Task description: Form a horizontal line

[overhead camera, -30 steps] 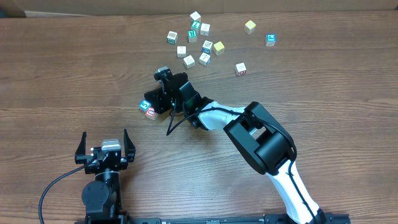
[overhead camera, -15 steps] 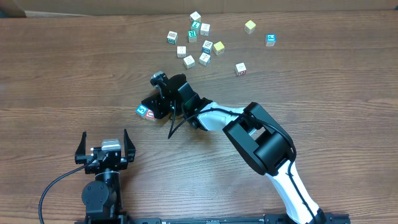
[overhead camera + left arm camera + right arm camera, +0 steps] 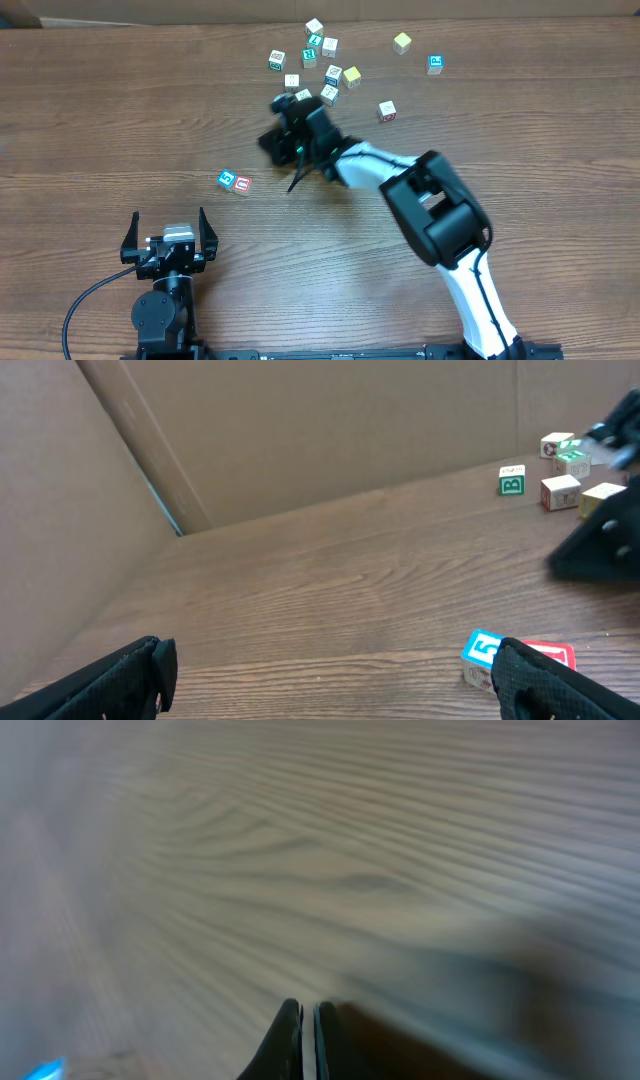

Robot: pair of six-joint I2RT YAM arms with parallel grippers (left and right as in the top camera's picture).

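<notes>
Blur veils the right gripper (image 3: 308,1038), its jaws pressed together.

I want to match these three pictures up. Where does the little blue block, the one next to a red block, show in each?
Overhead: the blue block lies left of centre.
Left wrist: lower right, near the bottom edge.
Right wrist: only a blue smear bottom-left, too blurred to tell.
Shared landmark: the red block beside it, in overhead and left wrist.
</notes>
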